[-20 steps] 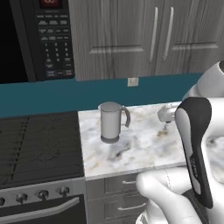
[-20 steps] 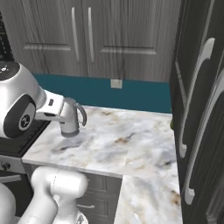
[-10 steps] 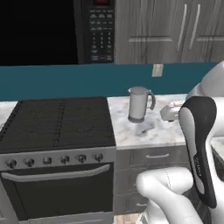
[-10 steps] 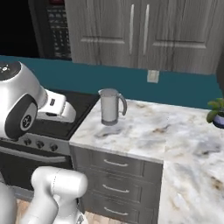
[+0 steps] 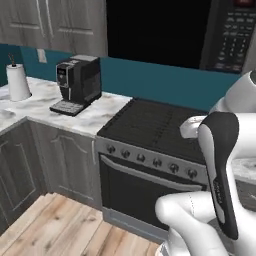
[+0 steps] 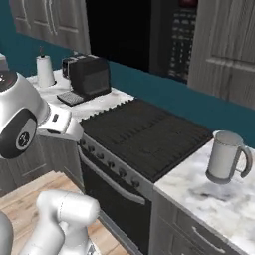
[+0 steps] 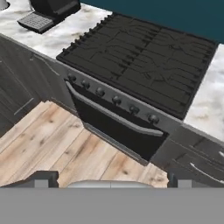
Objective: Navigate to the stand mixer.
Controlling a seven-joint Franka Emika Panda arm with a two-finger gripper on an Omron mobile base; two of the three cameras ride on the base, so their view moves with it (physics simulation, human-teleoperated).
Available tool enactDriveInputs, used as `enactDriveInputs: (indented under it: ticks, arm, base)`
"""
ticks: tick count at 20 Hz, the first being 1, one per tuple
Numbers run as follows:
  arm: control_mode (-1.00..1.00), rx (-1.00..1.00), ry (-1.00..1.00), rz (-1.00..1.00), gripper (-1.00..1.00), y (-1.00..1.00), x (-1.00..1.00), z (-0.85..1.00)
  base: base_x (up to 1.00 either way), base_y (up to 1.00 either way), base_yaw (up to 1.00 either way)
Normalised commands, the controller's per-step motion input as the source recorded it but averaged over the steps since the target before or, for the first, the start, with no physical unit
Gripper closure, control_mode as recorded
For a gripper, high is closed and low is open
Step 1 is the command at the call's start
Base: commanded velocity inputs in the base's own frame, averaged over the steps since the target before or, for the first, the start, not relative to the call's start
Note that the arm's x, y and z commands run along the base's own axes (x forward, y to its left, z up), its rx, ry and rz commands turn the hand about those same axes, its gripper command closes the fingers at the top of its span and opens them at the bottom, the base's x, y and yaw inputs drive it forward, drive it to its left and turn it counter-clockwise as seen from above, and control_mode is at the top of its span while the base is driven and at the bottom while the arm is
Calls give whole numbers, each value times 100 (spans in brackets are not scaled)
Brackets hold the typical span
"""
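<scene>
You're facing the black stove, with a black coffee machine and paper towel roll on the marble counter to its left and a grey jug to its right; gripper fingers wide apart, holding nothing

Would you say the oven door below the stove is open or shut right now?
Shut: the oven door sits flush under the knobs, its handle running level across the front.

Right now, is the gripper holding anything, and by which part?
Nothing is held: the gripper is open, with only wooden floor between its fingers.
</scene>
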Motion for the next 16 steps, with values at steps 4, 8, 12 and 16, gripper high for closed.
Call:
enactDriveInputs:
  ticks: [4, 8, 12, 16]
  arm:
    - [100, 0, 0, 0, -100, 0, 0, 0]
    - [100, 0, 0, 0, -100, 0, 0, 0]
    - [100, 0, 0, 0, -100, 0, 0, 0]
    - [100, 0, 0, 0, -100, 0, 0, 0]
  base:
    - [0, 0, 100]
    - [0, 0, 100]
    - [19, 0, 96]
    - [97, 19, 60]
